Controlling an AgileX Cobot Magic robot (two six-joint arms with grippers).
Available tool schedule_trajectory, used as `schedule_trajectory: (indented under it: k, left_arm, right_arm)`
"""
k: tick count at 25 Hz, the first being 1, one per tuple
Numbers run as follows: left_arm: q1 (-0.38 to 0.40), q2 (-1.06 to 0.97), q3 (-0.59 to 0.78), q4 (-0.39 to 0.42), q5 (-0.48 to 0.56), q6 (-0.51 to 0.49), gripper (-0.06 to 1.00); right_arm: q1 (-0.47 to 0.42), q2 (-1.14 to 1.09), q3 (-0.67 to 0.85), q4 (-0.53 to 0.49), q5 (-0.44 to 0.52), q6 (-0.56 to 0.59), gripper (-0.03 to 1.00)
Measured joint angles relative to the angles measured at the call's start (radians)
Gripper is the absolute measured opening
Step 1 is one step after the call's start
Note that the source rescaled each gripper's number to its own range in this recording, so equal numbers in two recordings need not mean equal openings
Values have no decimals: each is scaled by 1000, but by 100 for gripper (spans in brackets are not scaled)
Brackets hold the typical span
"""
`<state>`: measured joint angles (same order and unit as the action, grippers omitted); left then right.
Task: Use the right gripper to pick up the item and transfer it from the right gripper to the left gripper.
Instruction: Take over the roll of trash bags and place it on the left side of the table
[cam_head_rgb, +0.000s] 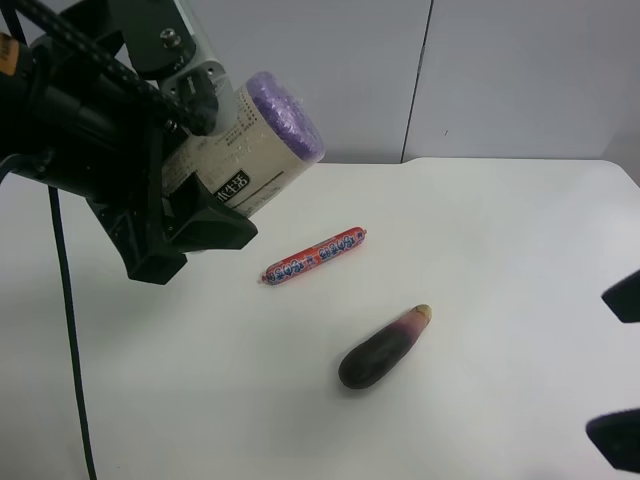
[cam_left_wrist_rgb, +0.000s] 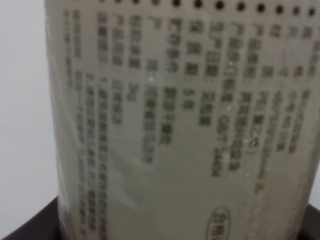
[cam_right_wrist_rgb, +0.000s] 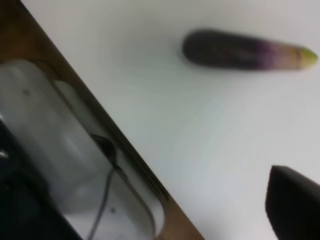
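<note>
Left hand (cam_head_rgb: 205, 165) clamped on the paper-wrapped roll (cam_head_rgb: 268, 132), which is held well above the table (cam_head_rgb: 500, 230) at the exterior view's left. Roll is tilted, with one purple end up and pointing toward the back wall. Broad black fingers (cam_head_rgb: 215, 228) press the cream wrap from either side, and a small dark label shows just above the lower one. Through the left wrist camera the roll (cam_left_wrist_rgb: 185, 125) fills nearly everything, with columns of blurred print running along the wrap and dark finger edges at the corners.

Right hand (cam_head_rgb: 618, 368) sits at the exterior view's right edge. Only two dark fingertips show, set well apart with nothing between them. Its own camera catches one dark fingertip (cam_right_wrist_rgb: 295, 205) and the aubergine (cam_right_wrist_rgb: 245, 50) lying on the white table, soft-focused.

On the table: red sausage stick (cam_head_rgb: 315, 256) near the middle, aubergine (cam_head_rgb: 385, 347) nearer the front — the two apart, not touching. Black cable (cam_head_rgb: 70, 330) hangs below the left arm.
</note>
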<state>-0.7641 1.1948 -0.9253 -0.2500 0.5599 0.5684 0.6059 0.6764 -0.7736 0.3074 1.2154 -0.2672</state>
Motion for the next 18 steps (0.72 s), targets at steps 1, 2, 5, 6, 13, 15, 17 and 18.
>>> schedule_trajectory:
  k: [1,2,5,6,13,15,17,18]
  left_arm:
    - [0,0,0,0,0,0,0]
    - [0,0,0,0,0,0,0]
    - [0,0,0,0,0,0,0]
    - [0,0,0,0,0,0,0]
    - [0,0,0,1,0,0,0]
    - [0,0,0,2,0,0,0]
    - [0,0,0,2,0,-3,0]
    - [0,0,0,2,0,-3,0]
  right_arm:
    - [0,-37,33,-22,0,1,99]
    - [0,-69,67,-43,0,8,99]
    - [0,-182,157,-100,0,40,99]
    - [0,-222,180,-117,-8,59,99]
    - [0,-452,267,-168,-145,132,99]
    - [0,-490,268,-172,-160,138,99]
    - [0,-504,268,-173,-161,138,99]
    - [0,-507,268,-173,-161,138,99]
